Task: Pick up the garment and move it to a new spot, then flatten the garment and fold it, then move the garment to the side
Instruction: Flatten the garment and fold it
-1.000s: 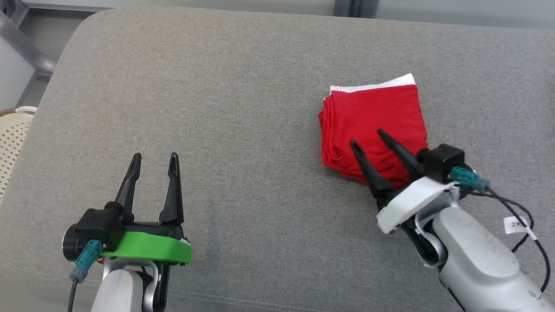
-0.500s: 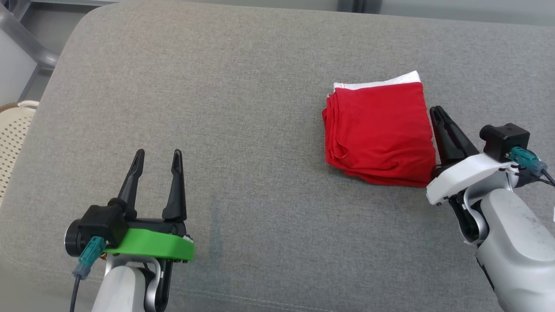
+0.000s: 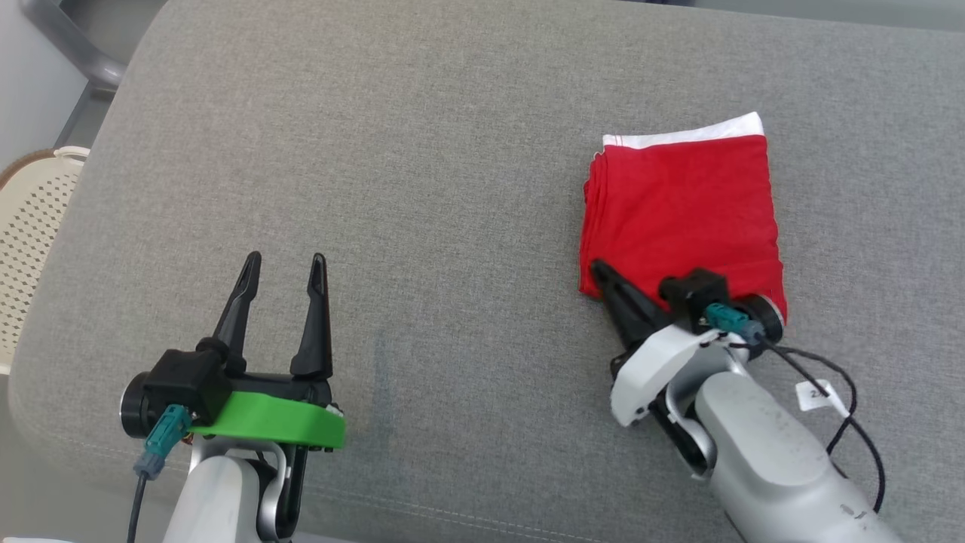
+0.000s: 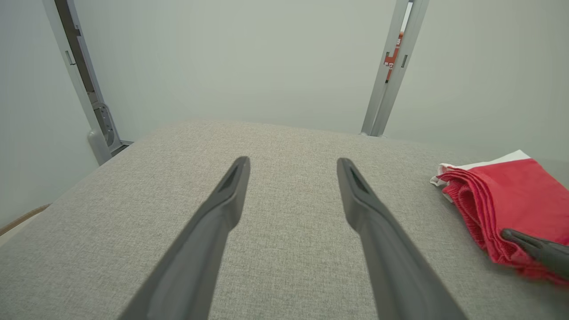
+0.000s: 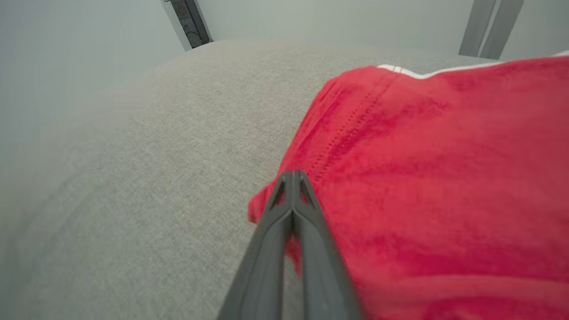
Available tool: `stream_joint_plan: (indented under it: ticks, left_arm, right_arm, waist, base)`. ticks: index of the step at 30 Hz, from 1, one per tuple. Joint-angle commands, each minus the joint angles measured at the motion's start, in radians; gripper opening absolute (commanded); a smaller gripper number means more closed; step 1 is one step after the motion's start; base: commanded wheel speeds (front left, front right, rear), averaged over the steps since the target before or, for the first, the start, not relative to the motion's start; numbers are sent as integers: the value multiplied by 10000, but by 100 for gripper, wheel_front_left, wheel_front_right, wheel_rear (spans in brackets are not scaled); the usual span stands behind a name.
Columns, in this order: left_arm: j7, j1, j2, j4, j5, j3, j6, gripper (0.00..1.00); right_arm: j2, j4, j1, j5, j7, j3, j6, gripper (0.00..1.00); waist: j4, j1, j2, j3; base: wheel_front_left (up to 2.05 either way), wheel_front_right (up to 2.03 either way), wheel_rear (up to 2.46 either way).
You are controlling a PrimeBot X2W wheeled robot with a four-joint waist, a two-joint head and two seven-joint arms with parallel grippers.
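The garment (image 3: 682, 211) is a red folded square with a white band along its far edge, lying flat on the right part of the grey cushion (image 3: 377, 188). My right gripper (image 3: 599, 268) is shut, its tips resting at the garment's near left corner, low against the cloth. In the right wrist view the two fingers (image 5: 292, 175) press flush together over the red fabric (image 5: 422, 178), with nothing seen between them. My left gripper (image 3: 286, 264) stands open and empty over bare cushion at the lower left, well apart from the garment (image 4: 511, 195).
A cream perforated basket (image 3: 38, 219) sits off the cushion's left edge. A grey metal frame bar (image 3: 75, 45) runs past the far left corner. Two upright posts (image 4: 391, 66) stand behind the cushion against a pale wall.
My right gripper went from open over the garment to shut, swung out past its right edge, then came back to its near left corner. The camera shifted slightly. The left arm stayed put.
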Motion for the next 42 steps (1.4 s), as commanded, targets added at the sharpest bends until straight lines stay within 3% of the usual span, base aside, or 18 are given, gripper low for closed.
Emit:
stream_joint_plan:
  ticks: [1, 8, 11, 19, 20, 21, 22, 23, 33, 42]
  left_arm:
    - [-24, -159, 14, 18, -103, 14, 60, 100]
    - [-24, -120, 14, 72, 98, 87, 69, 100]
    - [-24, -36, 15, 105, 289, 298, 32, 100]
    - [-26, 34, 17, 160, 610, 502, -70, 100]
    - [-24, 53, 17, 167, 620, 530, -65, 100]
    - [-24, 77, 17, 181, 630, 570, -70, 100]
    - [-24, 100, 17, 194, 669, 604, -78, 100]
    - [-24, 133, 17, 208, 713, 655, -81, 100]
    - [-24, 558, 182, 347, 978, 1010, -146, 100]
    - [-24, 969, 227, 537, 1118, 1284, -147, 100]
  right_arm:
    - [57, -47, 179, 20, -35, 238, -10, 0]
    - [183, -903, 163, 37, -39, 157, -11, 0]
    - [-147, -1920, 396, -126, -38, -505, -11, 0]
    - [-719, -3250, 1145, -483, -32, -2162, -11, 2]
    - [-740, -3377, 1255, -513, -32, -2373, -11, 18]
    - [-769, -3509, 1403, -550, -34, -2597, -11, 43]
    - [-792, -3628, 1532, -573, -33, -2747, -11, 77]
    - [-814, -3784, 1719, -637, -33, -2915, -11, 100]
    - [-721, -4763, 3473, -677, -33, -4065, -11, 100]
    - [-443, -5418, 4688, -853, -33, -4624, -11, 100]
  waist:
    - [-19, 0, 0, -5]
    - [-363, 0, 0, -142]
    - [-788, 0, 0, -337]
    - [-1610, 0, 0, -708]
    - [-1699, 0, 0, -750]
    - [-1796, 0, 0, -794]
    - [-1869, 0, 0, -829]
    - [-1962, 0, 0, -878]
    - [-2522, 0, 0, -1385]
    - [-2622, 0, 0, -1786]
  base:
    - [0, 0, 0]
    - [0, 0, 0]
    - [0, 0, 0]
    - [0, 0, 0]
    - [0, 0, 0]
    - [0, 0, 0]
    - [0, 0, 0]
    - [0, 0, 0]
    - [0, 0, 0]
    - [0, 0, 0]
